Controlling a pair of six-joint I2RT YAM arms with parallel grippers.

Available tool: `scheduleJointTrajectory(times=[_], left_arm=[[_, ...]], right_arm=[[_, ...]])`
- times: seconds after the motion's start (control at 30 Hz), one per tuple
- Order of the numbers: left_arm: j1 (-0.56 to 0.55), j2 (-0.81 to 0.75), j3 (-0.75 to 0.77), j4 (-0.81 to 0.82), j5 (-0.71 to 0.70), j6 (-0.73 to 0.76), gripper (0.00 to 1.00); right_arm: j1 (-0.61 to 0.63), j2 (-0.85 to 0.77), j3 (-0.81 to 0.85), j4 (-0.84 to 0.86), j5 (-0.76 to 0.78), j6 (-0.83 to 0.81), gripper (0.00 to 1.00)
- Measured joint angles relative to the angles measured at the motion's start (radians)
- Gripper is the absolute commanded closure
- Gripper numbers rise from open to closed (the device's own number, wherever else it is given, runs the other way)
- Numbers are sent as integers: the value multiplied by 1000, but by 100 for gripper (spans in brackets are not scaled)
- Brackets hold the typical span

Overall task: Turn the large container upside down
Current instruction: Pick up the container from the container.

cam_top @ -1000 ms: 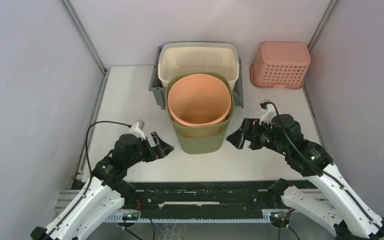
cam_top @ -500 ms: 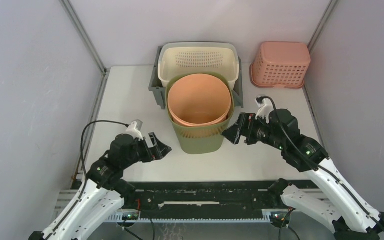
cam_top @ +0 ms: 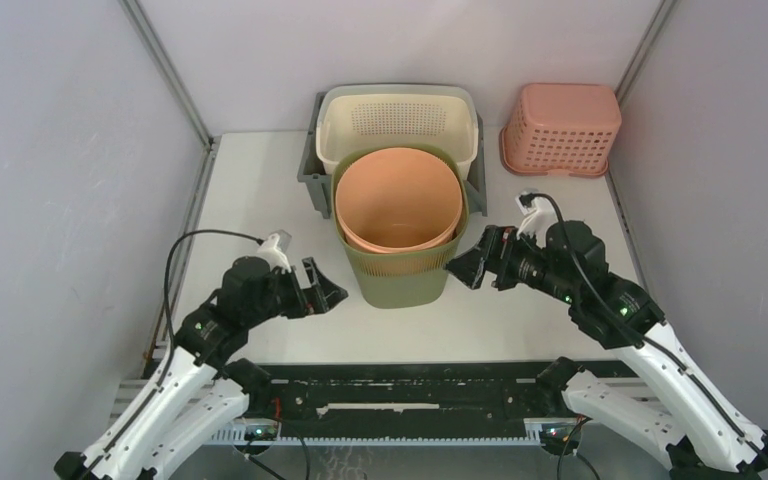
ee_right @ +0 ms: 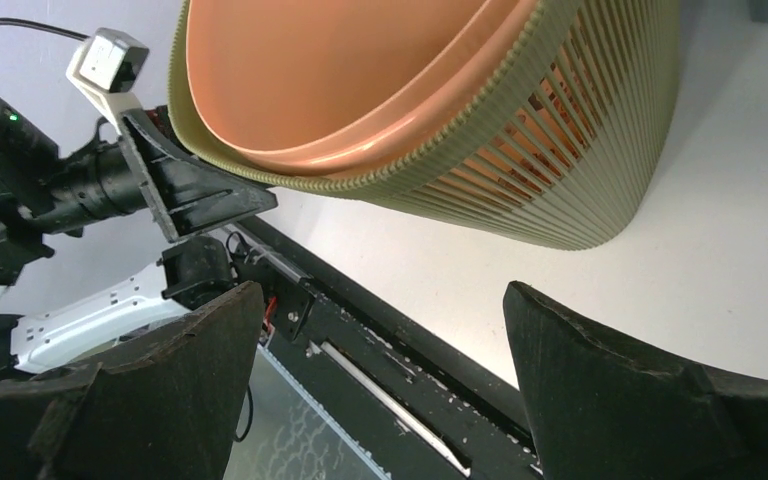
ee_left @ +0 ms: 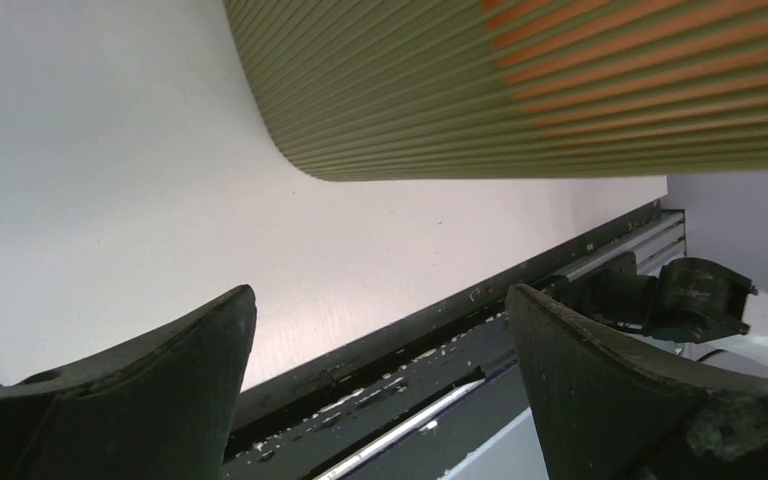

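Observation:
The large container (cam_top: 400, 276) is an olive-green ribbed bin standing upright mid-table, with an orange tub (cam_top: 398, 195) nested inside it. My left gripper (cam_top: 332, 293) is open just left of the bin's lower wall, with a small gap between them. My right gripper (cam_top: 460, 270) is open at the bin's right side, close below its rim. The left wrist view shows the ribbed wall (ee_left: 480, 90) above the open left gripper (ee_left: 380, 292). In the right wrist view, the bin (ee_right: 560, 190) and the orange tub (ee_right: 360, 70) sit above the open right gripper (ee_right: 385, 288), which holds nothing.
A cream perforated basket (cam_top: 397, 115) sits in a grey tray (cam_top: 312, 172) directly behind the bin. A pink basket (cam_top: 562, 128) lies upside down at the back right. A black rail (cam_top: 390, 385) runs along the near table edge. Grey walls enclose both sides.
My right gripper has moved left, closing in on the bin's right side. The left gripper dipped back and returned to about where it was. The bin has not moved.

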Motion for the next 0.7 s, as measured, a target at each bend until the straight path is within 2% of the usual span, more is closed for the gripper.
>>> scheduleJointTrajectory(times=[0.33,0.53,0.7], left_arm=[[0,109,341,-37,-26,53,0],[0,253,527,-29,-37,61,0],[0,362,611,-30,-40,59,0]], right_arm=[[0,126,219,-43,69,-25,9],[0,381,562,-95,110,-139,14],[-1,578,731,-132,159,-243,24]])
